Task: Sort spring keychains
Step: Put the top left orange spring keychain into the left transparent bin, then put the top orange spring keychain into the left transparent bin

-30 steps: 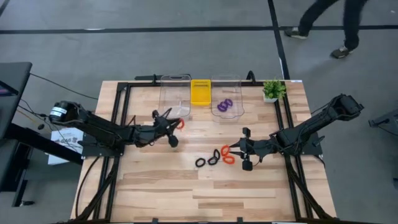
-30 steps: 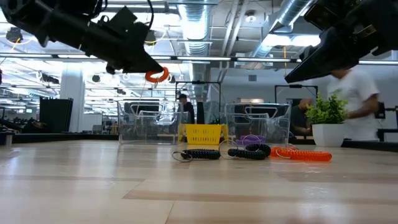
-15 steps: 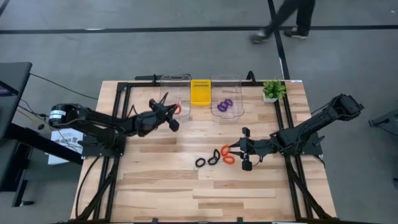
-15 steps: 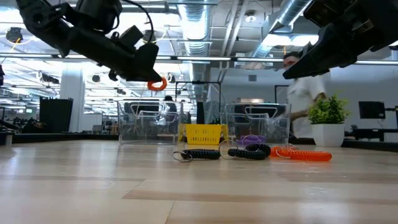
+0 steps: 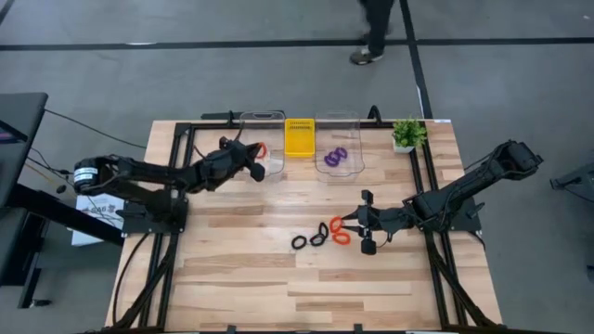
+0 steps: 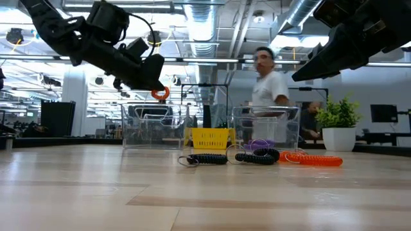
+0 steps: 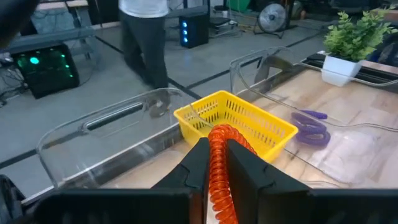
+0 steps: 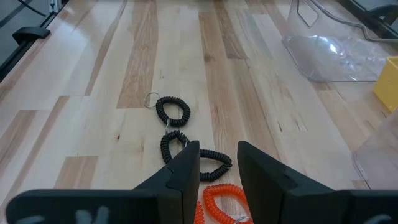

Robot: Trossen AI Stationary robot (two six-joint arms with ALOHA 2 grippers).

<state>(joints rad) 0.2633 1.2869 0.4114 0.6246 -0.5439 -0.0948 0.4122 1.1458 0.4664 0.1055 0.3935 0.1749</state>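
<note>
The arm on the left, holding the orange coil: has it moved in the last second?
Yes. The left gripper carried the orange keychain away from the table's middle to the left clear bin.

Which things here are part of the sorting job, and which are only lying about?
Part of the job:
- orange keychain in the left gripper
- black keychains and orange keychains on the table, near the right gripper
- purple keychains
- two clear bins

Only lying about:
- yellow basket
- potted plant
</note>
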